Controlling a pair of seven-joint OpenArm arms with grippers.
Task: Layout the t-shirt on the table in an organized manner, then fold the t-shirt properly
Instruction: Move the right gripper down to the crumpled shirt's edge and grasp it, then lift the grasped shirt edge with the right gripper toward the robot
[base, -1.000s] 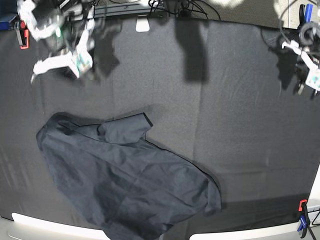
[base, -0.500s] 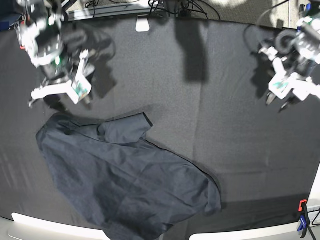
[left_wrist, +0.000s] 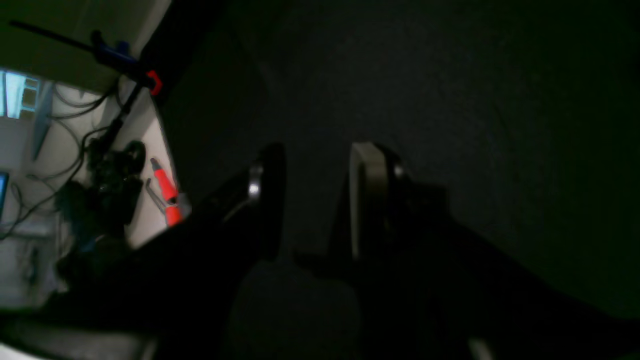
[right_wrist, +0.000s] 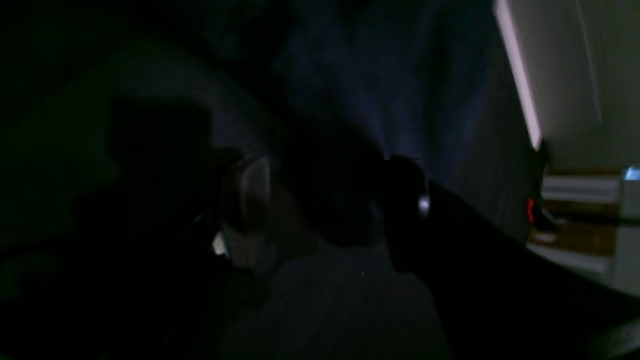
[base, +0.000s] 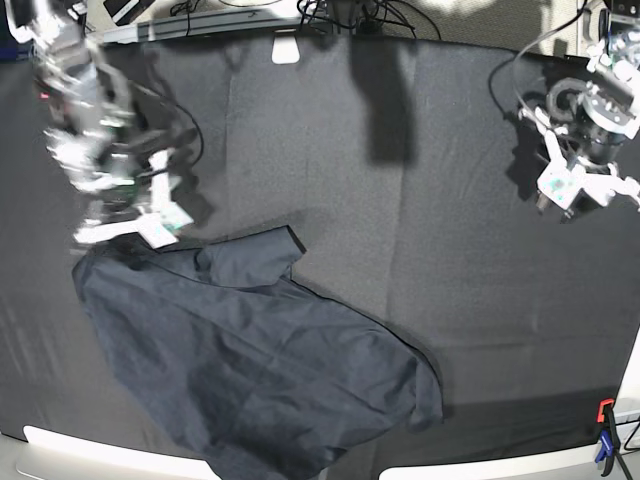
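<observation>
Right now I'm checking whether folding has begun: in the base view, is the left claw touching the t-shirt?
No: the left claw hangs over bare table, far from the crumpled t-shirt.

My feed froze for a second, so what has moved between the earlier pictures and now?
The right gripper came down from the table's far corner to the upper edge of the t-shirt, fingers open, nothing held. The left gripper swung in from the table's edge over bare cloth, and is open and empty too. The t-shirt lies crumpled as before, with nothing grasped or released.
</observation>
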